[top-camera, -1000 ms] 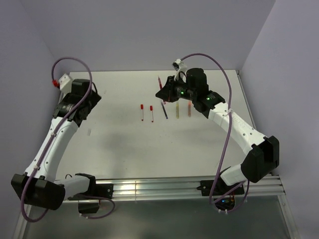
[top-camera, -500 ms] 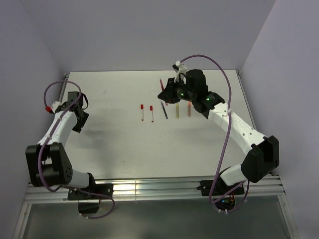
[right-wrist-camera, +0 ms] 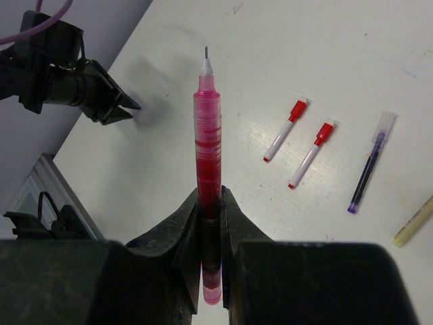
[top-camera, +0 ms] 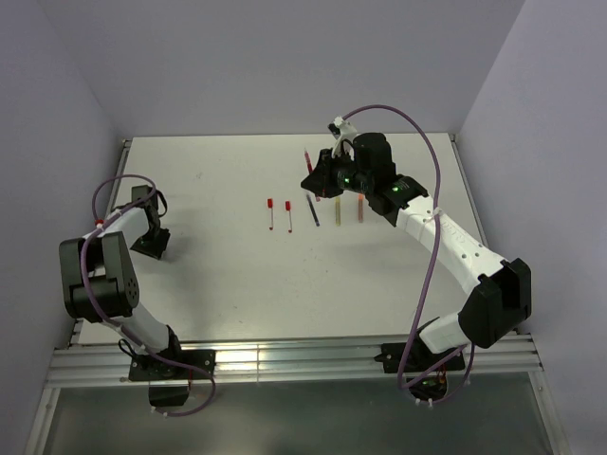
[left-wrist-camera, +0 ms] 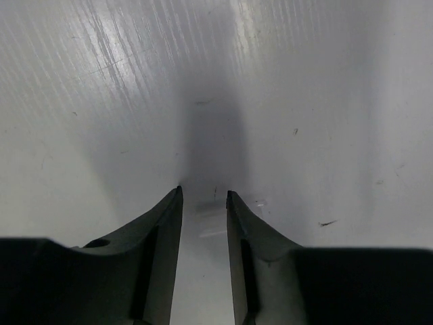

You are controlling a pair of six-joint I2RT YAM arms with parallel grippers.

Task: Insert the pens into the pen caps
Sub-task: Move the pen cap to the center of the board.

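Squeezing off-centre is the nearest hazard. The left hand point(left-wrist-camera: 203, 195) is set low over the desk point(left-wrist-camera: 325, 101), its jaws partly apart with a pale clear cap point(left-wrist-camera: 211, 221) lying between them. The cap is not yet pinched. So small and smooth a piece could be flicked out sideways, or pressed flat against the desk, if the jaws are closed unevenly.

The right hand point(right-wrist-camera: 210, 203) is clamped on the lower barrel of a red pen point(right-wrist-camera: 208, 128), which is held well above the desk with its fine tip pointing away from the hand. The long free length could be levered askew in the grip if the tip is met off-axis by the cap, and the tip could be bent. The two hands are well apart, so a long approach is needed before mating.

Room is tight on the left. The left hand is near the desk's left edge and the side wall point(top-camera: 57, 123), and a cap dropped there could be lost over the edge. Bare desk lies between the hands. Below the right hand, two red-capped pens point(right-wrist-camera: 311, 154), a purple pen point(right-wrist-camera: 369, 166) and an olive-yellow pen point(right-wrist-camera: 414, 229) are laid side by side, apart from one another, and could be scattered by a low pass.
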